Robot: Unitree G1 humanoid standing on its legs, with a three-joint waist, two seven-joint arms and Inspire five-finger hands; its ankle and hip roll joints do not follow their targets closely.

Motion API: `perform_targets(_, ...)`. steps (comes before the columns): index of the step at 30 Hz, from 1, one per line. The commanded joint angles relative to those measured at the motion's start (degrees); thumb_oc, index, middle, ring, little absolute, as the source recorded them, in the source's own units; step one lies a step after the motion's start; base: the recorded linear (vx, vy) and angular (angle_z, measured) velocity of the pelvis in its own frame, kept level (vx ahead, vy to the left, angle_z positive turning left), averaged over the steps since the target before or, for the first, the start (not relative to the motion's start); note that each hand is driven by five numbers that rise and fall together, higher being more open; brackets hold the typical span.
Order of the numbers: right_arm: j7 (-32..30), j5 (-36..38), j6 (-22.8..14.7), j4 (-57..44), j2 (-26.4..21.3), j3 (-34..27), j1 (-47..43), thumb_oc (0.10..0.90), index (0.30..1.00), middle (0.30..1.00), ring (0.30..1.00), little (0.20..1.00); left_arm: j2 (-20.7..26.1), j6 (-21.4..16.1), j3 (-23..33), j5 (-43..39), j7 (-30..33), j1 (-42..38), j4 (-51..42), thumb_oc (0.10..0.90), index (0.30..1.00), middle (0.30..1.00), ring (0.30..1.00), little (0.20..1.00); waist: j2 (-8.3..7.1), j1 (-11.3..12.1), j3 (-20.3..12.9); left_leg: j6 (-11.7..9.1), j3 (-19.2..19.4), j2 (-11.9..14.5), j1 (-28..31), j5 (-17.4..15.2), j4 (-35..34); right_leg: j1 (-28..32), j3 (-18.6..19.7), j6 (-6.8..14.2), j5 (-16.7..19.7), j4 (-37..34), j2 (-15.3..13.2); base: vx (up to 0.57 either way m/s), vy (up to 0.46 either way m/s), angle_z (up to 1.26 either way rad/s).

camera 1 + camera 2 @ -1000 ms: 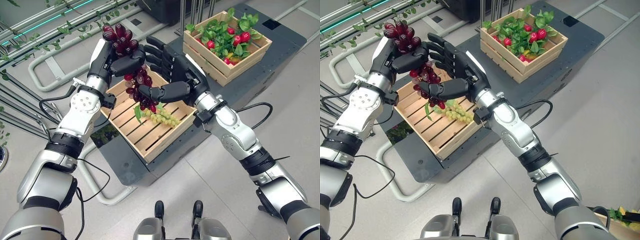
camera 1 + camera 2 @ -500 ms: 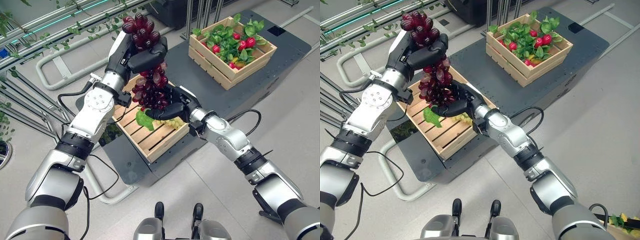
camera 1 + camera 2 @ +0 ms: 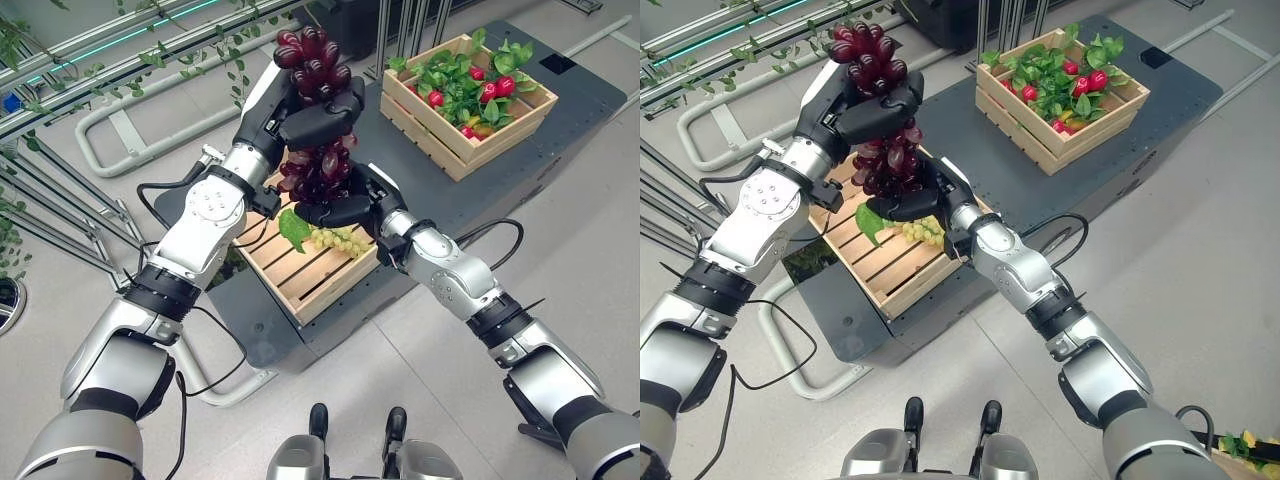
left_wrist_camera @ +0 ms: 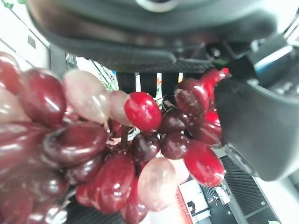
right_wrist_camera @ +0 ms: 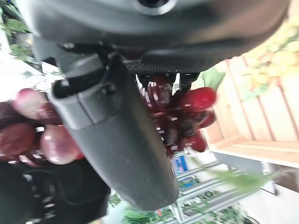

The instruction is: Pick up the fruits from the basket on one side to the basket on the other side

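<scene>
The red grape bunch [image 3: 318, 120] is long and floppy, and we hold it with the left hand alone in the left eye view: our left hand [image 3: 300, 115] is curled round its upper part, well above the near crate [image 3: 300, 275], while our right hand [image 3: 345, 205] is still open at the hanging lower end, about to take it over. A green grape cluster [image 3: 335, 240] and a leaf [image 3: 293, 228] lie in the near crate just below the right hand. The far crate [image 3: 440, 130], full of leaves and red fruit, stands well apart on the dark tabletop [image 3: 400, 160], and we judge it the goal.

In the right eye view, the same hold shows: the bunch hangs between the left hand [image 3: 865, 100] above and the right hand [image 3: 915, 200] below, over the slatted crate [image 3: 885, 265].

In the left wrist view, the red grapes [image 4: 117, 154] press against the dark fingers [image 4: 261, 126], which clamp on them.

In the right wrist view, the thumb [image 5: 117, 140] lies across the red grapes [image 5: 187, 116], with the crate's wooden slats [image 5: 261, 112] beyond, so we judge the lift under way and the carry across not yet made.
</scene>
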Motion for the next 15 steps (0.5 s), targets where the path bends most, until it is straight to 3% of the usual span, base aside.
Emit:
perform_targets(1,-2.32,1.28,-11.15,1.82,6.92,-1.37,-1.60,0.800,0.900,0.900,0.900,0.900,-5.04,-4.53,-1.07,0.21,1.00,-2.32,4.99,0.400,0.300,0.300,0.300,0.300,0.19,1.66,-21.56,-0.26,-1.70,-3.18,-0.87,-4.48,-0.13,0.66,0.83,-1.08,-4.26,0.07,-1.36,0.00,0.000,0.00)
perform_targets(6,-2.53,1.80,-12.34,-0.72,6.03,-2.49,-0.12,0.800,0.900,0.900,0.900,0.900,-3.77,-3.83,-0.48,1.67,1.61,-1.31,7.30,0.400,0.300,0.300,0.300,0.300,0.12,1.41,-21.56,-0.25,-1.45,-3.06,-0.70,-4.49,-0.13,0.75,0.99,-0.94,-4.22,0.07,-1.40,0.00,0.000,0.00)
perform_targets(15,-0.39,3.90,-12.99,-2.32,5.98,-2.97,0.60,0.800,0.900,0.900,0.900,0.900,-4.21,-7.41,-0.37,-0.38,0.81,-0.73,13.73,0.400,0.300,0.300,0.300,0.300,0.23,0.81,-21.47,-0.30,-1.20,-2.91,-0.57,-4.65,-0.13,0.70,1.36,-0.97,-4.35,0.07,-1.31,0.00,0.000,0.00)
